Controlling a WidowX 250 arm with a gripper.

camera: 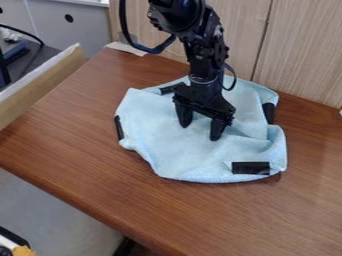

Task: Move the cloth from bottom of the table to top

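Observation:
The light blue cloth (180, 155) lies spread and a little rumpled on the brown wooden table (87, 160), its far side close to the wooden wall. Black strips show along its edges, one at the front right. My gripper (200, 131) hangs over the middle of the cloth, pointing down, with its two fingers apart and their tips at or just above the fabric. Whether they touch it I cannot tell. No fold of cloth shows between them.
A wooden panel wall (300, 55) runs along the table's far side. At the left stands a tan-edged ledge (50, 82) with dark items and a cable behind it. The table's front edge slants down toward the bottom middle.

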